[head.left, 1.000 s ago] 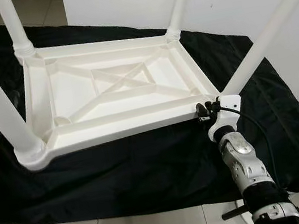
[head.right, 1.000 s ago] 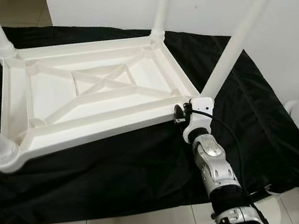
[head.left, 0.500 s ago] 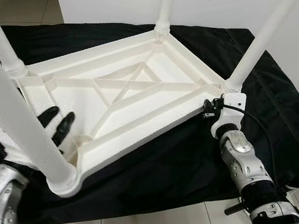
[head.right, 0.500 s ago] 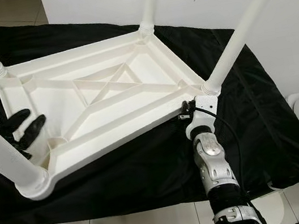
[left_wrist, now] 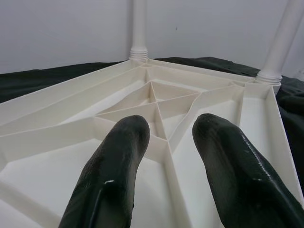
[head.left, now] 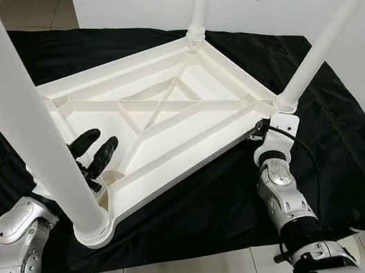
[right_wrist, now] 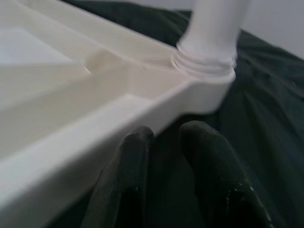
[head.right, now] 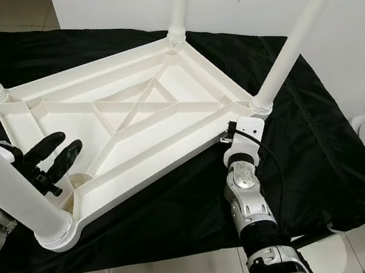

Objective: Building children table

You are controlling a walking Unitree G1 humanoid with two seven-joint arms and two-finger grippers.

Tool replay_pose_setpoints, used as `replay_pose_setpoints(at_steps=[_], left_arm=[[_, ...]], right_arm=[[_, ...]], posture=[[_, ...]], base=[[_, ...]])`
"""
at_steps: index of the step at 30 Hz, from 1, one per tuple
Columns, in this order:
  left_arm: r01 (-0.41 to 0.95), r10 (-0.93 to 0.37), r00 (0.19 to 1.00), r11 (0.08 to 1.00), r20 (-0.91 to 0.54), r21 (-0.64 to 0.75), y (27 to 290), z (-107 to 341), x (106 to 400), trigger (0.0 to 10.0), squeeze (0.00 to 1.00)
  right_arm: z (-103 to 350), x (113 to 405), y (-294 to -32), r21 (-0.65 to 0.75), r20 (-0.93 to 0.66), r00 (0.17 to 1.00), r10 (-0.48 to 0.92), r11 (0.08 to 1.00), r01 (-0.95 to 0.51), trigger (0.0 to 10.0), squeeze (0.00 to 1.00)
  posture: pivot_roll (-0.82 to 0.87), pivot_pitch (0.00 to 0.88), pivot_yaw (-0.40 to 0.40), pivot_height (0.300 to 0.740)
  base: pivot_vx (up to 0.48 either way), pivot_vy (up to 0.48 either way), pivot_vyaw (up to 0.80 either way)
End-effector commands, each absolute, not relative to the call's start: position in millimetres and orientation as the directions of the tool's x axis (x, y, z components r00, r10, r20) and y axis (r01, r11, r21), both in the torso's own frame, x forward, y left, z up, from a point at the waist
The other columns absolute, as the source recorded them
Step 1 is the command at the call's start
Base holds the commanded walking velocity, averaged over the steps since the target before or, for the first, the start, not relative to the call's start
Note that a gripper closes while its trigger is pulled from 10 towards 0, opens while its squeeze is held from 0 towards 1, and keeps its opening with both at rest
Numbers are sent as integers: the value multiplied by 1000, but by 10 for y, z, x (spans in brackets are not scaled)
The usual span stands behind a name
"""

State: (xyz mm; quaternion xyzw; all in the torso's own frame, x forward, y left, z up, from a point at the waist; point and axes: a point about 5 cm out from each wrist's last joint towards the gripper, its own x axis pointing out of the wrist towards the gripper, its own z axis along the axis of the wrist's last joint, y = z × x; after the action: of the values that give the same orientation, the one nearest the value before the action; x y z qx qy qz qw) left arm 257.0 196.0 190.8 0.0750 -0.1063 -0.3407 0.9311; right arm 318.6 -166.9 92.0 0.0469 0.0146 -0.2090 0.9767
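Upside-down white ribbed table, legs up.

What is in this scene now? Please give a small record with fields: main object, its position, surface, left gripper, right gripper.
main object: white plastic children table, four legs fitted
position: upside down, legs pointing up, ribbed underside showing
surface: black cloth spread on a table
left gripper: open, fingers over the underside beside the near-left leg
right gripper: fingers close together, low at the outer rim by the near-right leg, over the cloth
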Motion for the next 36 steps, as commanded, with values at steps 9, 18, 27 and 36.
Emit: replay_pose_setpoints(at_steps=[9,18,27,36], left_arm=[[729,-756,643,653,123,205,1676,1813,2663,10000,0],[761,-788,599,616,145,205,1563,1869,2617,10000,0],[802,-824,539,566,176,193,1335,1891,2525,10000,0],[834,-851,488,520,194,186,1147,1891,2446,10000,0]], right_arm=[[822,3078,-1725,93,-41,878,-478,873,479,10000,0],[844,3191,-1787,122,-37,904,-425,896,427,10000,0],[860,3308,-1857,113,-51,917,-395,910,398,10000,0],[940,3430,-1904,125,-37,960,-277,952,279,10000,0]], posture=[[208,85,-174,740],[203,73,-164,740],[216,67,-176,740],[212,70,-172,740]], base=[[0,0,0],[0,0,0],[0,0,0],[0,0,0]])
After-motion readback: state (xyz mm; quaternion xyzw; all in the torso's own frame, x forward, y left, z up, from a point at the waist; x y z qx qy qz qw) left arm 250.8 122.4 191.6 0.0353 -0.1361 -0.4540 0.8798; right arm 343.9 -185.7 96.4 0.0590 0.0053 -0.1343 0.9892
